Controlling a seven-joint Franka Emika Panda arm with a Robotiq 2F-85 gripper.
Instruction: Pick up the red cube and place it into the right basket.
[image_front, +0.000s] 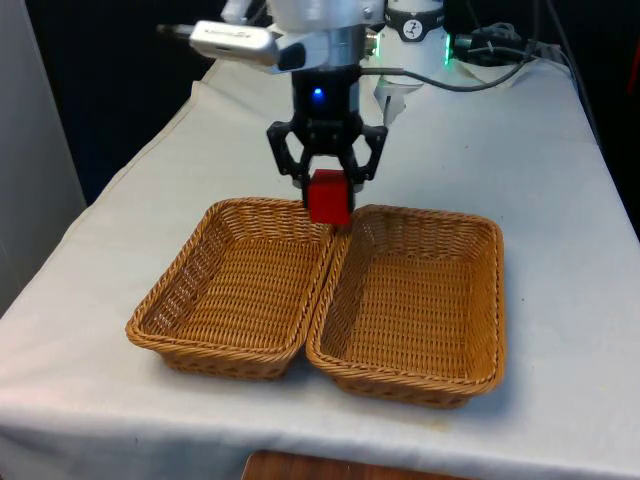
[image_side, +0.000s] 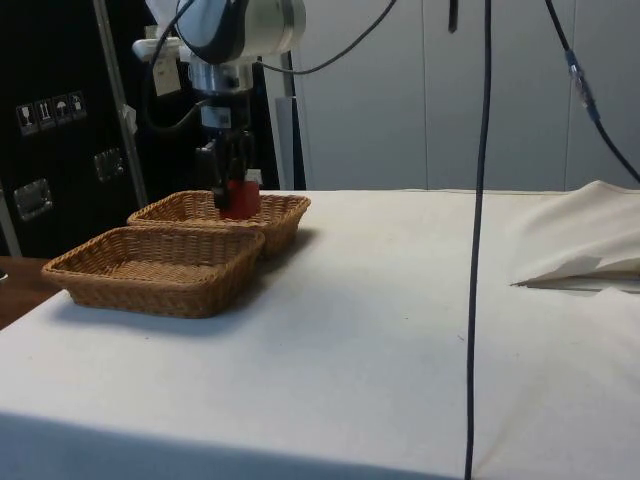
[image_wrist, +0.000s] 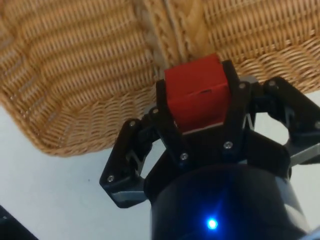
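Observation:
My black gripper (image_front: 328, 190) is shut on the red cube (image_front: 328, 197) and holds it in the air. The cube hangs over the far ends of two wicker baskets, just above the seam where their rims meet. One basket (image_front: 232, 290) lies on the front view's left, the other (image_front: 420, 300) on the front view's right. In the side view the gripper (image_side: 236, 195) holds the cube (image_side: 240, 199) above the farther basket's rim (image_side: 285, 200). In the wrist view the cube (image_wrist: 196, 92) sits squeezed between the two fingers (image_wrist: 166, 117), with both basket rims (image_wrist: 170, 30) right beneath it.
The two baskets stand side by side and touch along their long rims, near the table's front edge. White cloth (image_front: 560, 200) stretches around them. A cable (image_side: 478, 250) hangs down in the side view, and the cloth is rumpled at the far right (image_side: 590, 260).

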